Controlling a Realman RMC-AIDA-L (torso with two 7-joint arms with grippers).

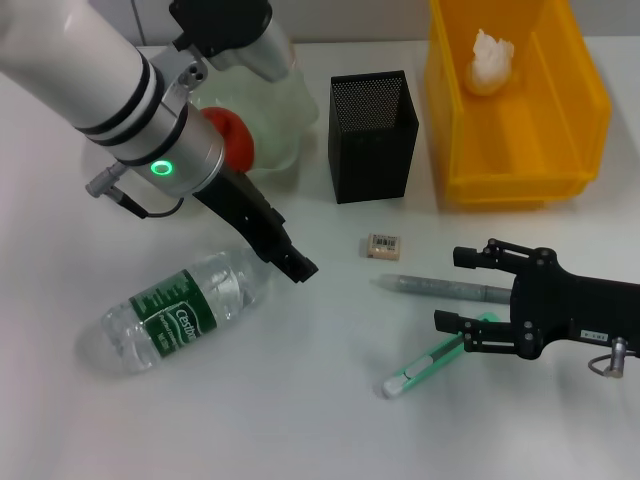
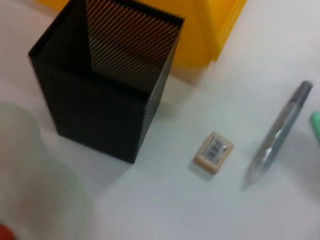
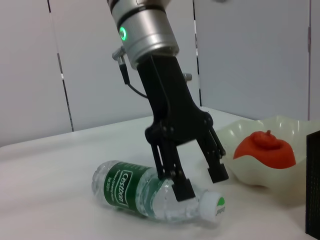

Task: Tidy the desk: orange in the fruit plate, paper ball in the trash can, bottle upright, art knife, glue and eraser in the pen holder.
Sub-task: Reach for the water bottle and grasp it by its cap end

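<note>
**Operator:** Left hand (image 3: 192, 172) is what I'm working now. Its fingers are spread and hang at the neck of the small clear plastic water bottle with the green label (image 1: 178, 312), one finger on either side just behind the white cap, nothing gripped yet. The bottle lies on its side on the white surface (image 1: 300, 420), near the wavy pale-green glass fruit plate (image 3: 260, 150).

**Second:** How would you take it?

**Operator:** I'd close on the neck below the cap, where it is stiff, not on the soft body, then swing the base down and let go only once it stands flat. It is round, so I judge a glancing finger could roll it.

**Second:** And the right hand?

**Operator:** Right hand (image 1: 462, 290) is open too, resting low well to the right of the bottle, with the slim grey glue stick (image 1: 440, 288) between its fingers and the flat mint-green art knife (image 1: 425, 363) under the lower one.

**Second:** What do the views add?

**Operator:** Only the right wrist view shows the fingers straddling the neck; the head view hides that. It alone shows the white paper ball (image 1: 490, 62) inside the yellow bin (image 1: 580, 110). The red-orange fruit (image 3: 264, 149) sits in the plate. The left wrist view shows the beige eraser (image 2: 213, 152) beside the black mesh pen holder (image 2: 107, 85).
</note>
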